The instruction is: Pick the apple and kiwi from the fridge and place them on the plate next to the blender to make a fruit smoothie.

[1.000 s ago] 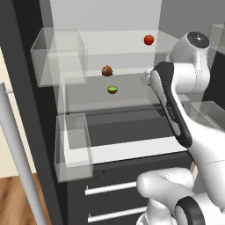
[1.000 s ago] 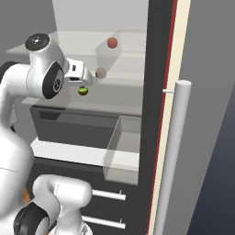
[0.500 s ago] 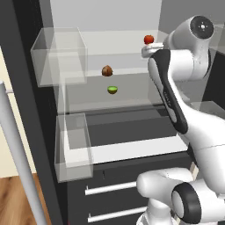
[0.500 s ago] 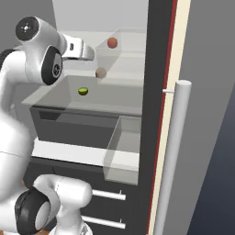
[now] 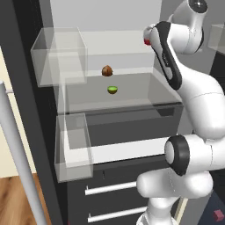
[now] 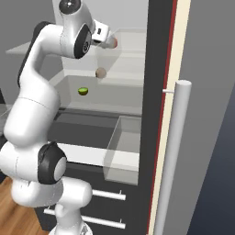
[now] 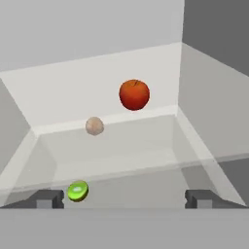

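Apple (image 7: 134, 95) sits whole on an upper fridge (image 5: 26, 66) shelf in the hand view — mostly arm-hidden from the left base. Kiwi (image 7: 77, 190) lies lower. Gripper (image 7: 124, 198) spread wide, holding nothing.

Arm raised high, claw (image 7: 124, 198) wide open, holding nothing.

Fridge (image 5: 26, 110) door swung wide — front of the pale interior open to reach. Apple (image 7: 134, 95) on the upper glass shelf, clear space all round it, nothing between it and the gripper (image 7: 124, 198), whose jaws stand wide. Brown ball (image 7: 95, 126) sits to one side and lower; kiwi (image 7: 78, 190) lower again — the 3 well apart. Transparent bins (image 5: 59, 57) flank the left side.
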{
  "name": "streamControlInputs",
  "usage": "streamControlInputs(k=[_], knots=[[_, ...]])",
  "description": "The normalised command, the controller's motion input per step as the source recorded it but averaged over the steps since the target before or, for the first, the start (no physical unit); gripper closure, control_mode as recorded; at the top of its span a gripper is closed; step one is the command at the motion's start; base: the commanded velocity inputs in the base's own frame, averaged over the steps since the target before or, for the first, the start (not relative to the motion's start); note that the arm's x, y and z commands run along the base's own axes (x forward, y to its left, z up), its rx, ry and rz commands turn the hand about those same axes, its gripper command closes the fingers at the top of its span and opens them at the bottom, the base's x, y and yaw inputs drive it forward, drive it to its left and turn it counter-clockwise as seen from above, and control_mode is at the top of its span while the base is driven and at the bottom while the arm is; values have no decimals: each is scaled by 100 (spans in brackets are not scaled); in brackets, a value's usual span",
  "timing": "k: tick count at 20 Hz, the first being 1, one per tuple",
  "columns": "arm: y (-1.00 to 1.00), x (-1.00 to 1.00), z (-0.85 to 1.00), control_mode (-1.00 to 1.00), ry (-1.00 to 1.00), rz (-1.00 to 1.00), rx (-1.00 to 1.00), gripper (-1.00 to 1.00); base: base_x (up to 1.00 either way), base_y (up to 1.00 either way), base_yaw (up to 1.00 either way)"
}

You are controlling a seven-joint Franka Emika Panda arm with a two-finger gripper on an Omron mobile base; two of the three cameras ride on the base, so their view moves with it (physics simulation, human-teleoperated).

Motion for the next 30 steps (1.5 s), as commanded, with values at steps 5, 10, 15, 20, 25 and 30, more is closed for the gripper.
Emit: streamControlInputs(k=[5,10,15,20,25,30], knots=[[0,82,-34,-100,9,-6,0,-100,0,0,0],[-7,70,-23,-100,4,-6,0,-100,0,0,0],[-12,57,-17,-100,0,-5,0,-100,0,0,0],[-14,49,-3,-100,0,0,0,-100,0,0,0],[-2,42,-7,-100,0,0,0,-100,0,0,0],[0,45,-4,-100,0,0,0,-100,0,0,0]])
